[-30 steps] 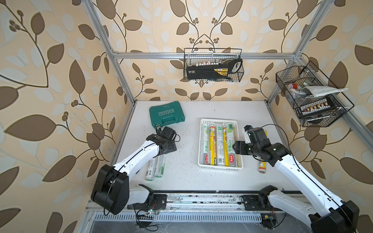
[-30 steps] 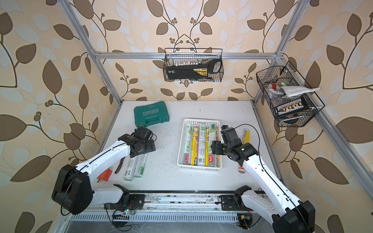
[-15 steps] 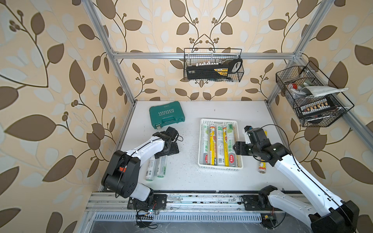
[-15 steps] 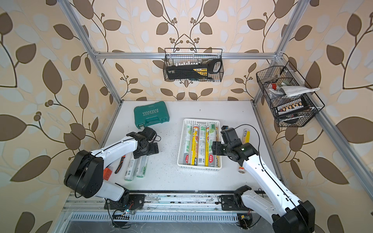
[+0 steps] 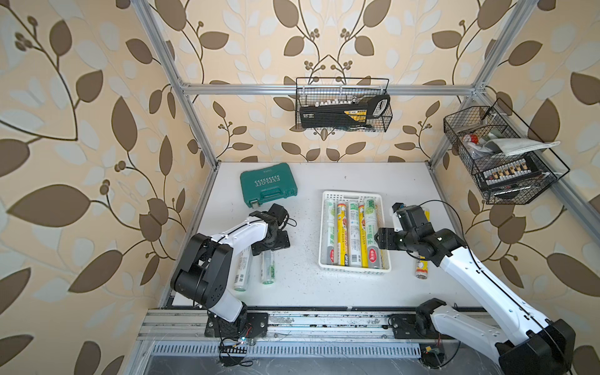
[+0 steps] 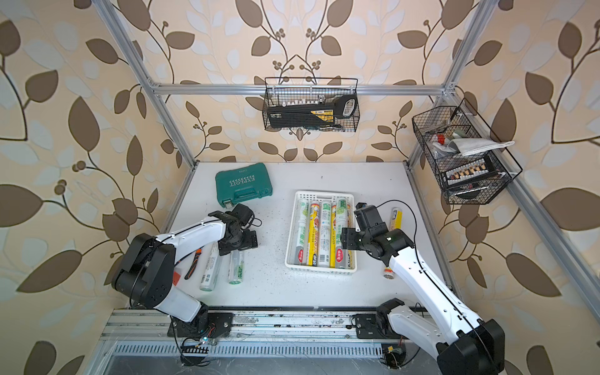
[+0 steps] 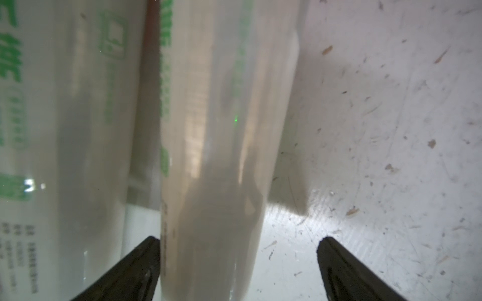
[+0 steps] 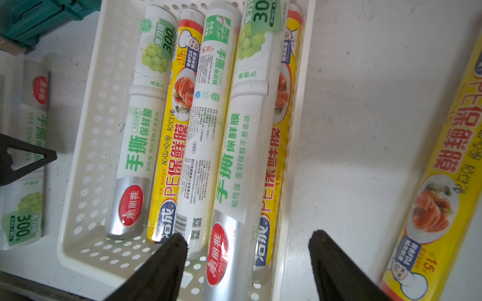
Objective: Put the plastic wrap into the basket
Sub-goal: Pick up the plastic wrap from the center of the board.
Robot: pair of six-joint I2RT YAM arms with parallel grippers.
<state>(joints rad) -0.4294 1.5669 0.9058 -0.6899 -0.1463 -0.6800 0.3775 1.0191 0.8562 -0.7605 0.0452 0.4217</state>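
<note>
- In both top views, the shallow white plastic basket with perforated walls sits right of centre on the white table. Five slim rolls of plastic wrap lie side by side in it, some yellow-labelled and some silvery-white with green print.
- Lower left of centre, two silvery-white loose rolls lie on the table. The left gripper points down over their far ends.
- The right gripper hovers at the basket's right wall. A yellow roll lies on the table further right, partly under the arm. A dark green plastic tool case sits at the table's upper left.
- In the left wrist view, the left gripper stands wide apart, straddling one loose roll. One finger touches it and the other is clear of it, so the roll is not clamped.
- In the right wrist view, the right gripper is spread wide and holds nothing. It is above the basket's right side wall, and the yellow roll lies outside the basket.
</note>
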